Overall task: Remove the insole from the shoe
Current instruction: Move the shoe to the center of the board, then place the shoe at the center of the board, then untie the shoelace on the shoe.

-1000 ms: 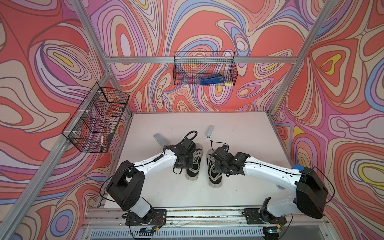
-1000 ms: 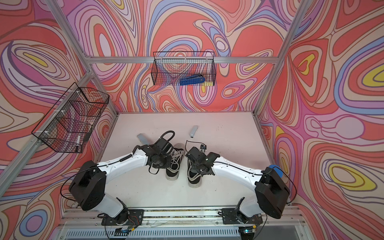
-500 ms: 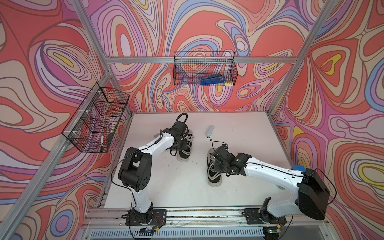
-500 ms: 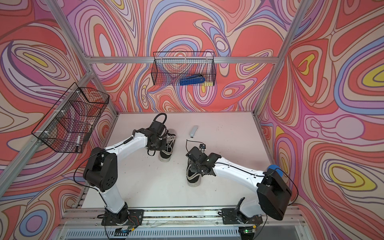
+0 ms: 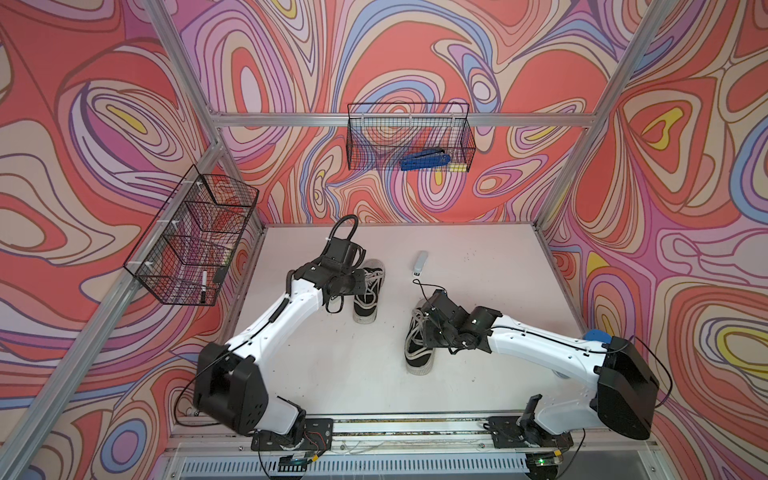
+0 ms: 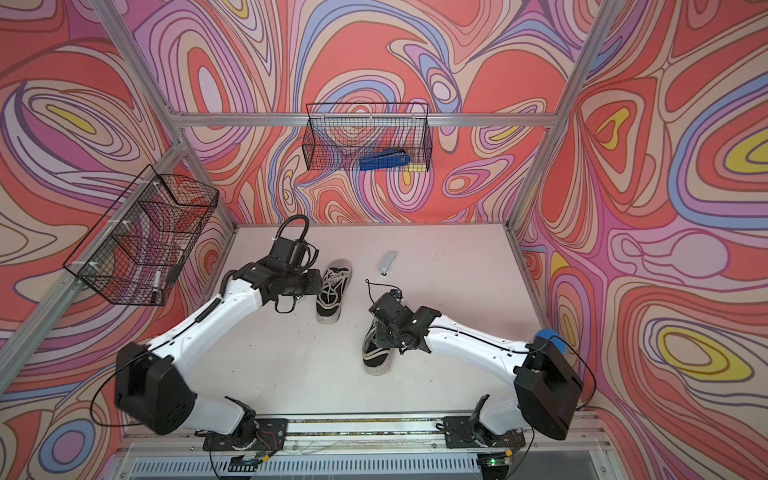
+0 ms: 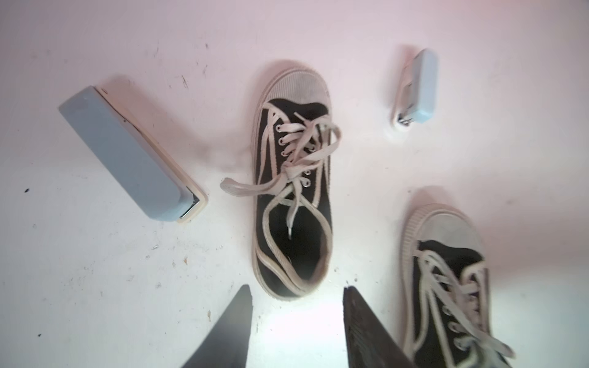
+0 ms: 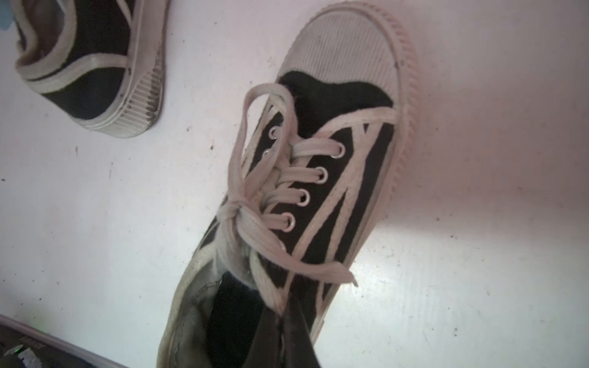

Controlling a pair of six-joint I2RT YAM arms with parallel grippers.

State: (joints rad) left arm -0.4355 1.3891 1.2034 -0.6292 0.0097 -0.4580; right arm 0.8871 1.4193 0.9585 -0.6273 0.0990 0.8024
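Near shoe: the black canvas lace-up sneaker with the white rubber toe cap (image 5: 419,347) is lying askew on the tabletop, closest to the robot's base.
Right end effector (image 8: 288,331): it is dipping into that sneaker's heel opening with its fingers pressed together. That is probably because the heel is the only way in under the tied laces. I cannot tell whether the fingers are pinching anything.
Insole: the dark inner floor of the near shoe (image 8: 234,318), which I take for the insole, is lying inside, and none of it is showing past the collar.
Open room: the pale, scuffed tabletop (image 5: 332,374) is lying bare between the two shoes and toward the front rail. That is giving space to draw the insole out heelward.
Left end effector (image 7: 296,321): it is hovering just behind the far shoe's heel, fingers spread and gripping nothing.
Far shoe: the matching black sneaker (image 7: 293,191) is sitting upright, well apart from its mate, with its laces trailing loose.
Clutter: a large grey-blue stapler (image 7: 127,153) is lying beside the far shoe, and a small grey-blue stapler (image 7: 417,86) is lying beyond it, both narrowing the far end.
Edges: two black wire baskets, one on the side wall (image 5: 191,237) and one on the back wall (image 5: 409,137), are hanging clear above the tabletop.
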